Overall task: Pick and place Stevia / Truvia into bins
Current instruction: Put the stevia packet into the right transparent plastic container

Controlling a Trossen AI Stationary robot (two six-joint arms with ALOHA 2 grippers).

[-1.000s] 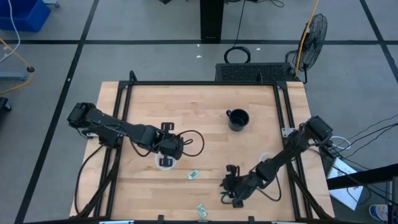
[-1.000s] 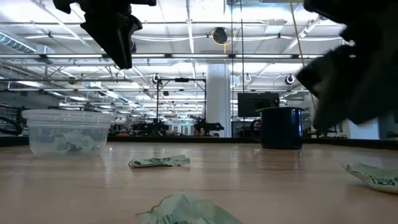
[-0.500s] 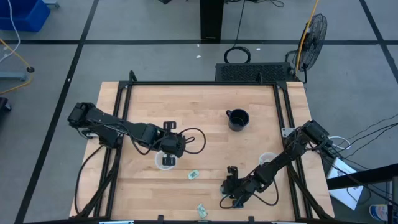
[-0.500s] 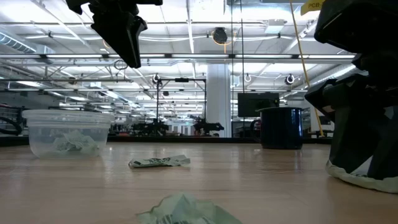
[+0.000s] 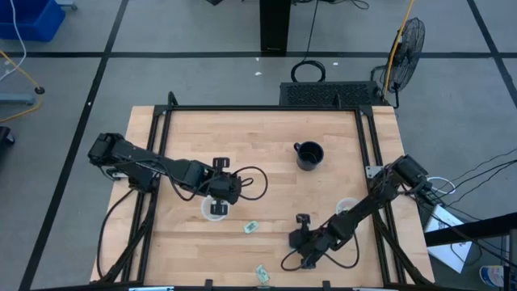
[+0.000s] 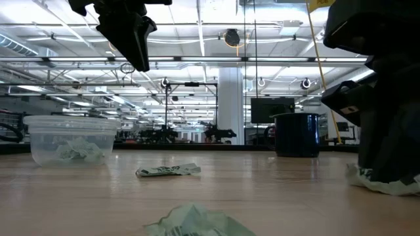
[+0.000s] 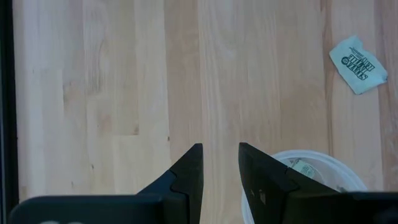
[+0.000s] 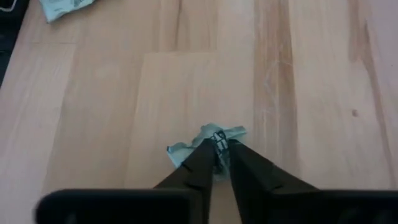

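My right gripper [image 5: 303, 245] stands near the table's near edge, shut on a crumpled pale green Stevia sachet [image 8: 214, 140], which also shows in the low view [image 6: 387, 185]. My left gripper [image 5: 218, 200] hovers open and empty over the edge of a clear plastic bin [image 5: 214, 209]. That bin rests on its base and holds sachets [image 7: 303, 167]. A second clear bin [image 5: 346, 208] stands at the right. Loose sachets lie flat on the wood: one [image 5: 251, 227] near the middle and one [image 5: 262, 273] at the near edge. My right gripper pinches the crumpled sachet's middle [image 8: 231, 132] between its two fingertips [image 8: 200, 154]. The fingers come from above, pointing down. The sachet's rumpled edges stick out on both sides, and its underside [image 6: 377, 187] lies on the table.
A black handled mug [image 5: 309, 155] stands far of centre. Black frame rails [image 5: 157, 137] run along the table's left and right edges. Bare wood lies between the two arms. Another sachet [image 8: 65, 7] lies to the left of my right gripper.
My right gripper has come down from above the table onto the sachet near the near edge and now stands with its fingertips at the table top. My left gripper has shifted slightly toward the table's right over the bin.
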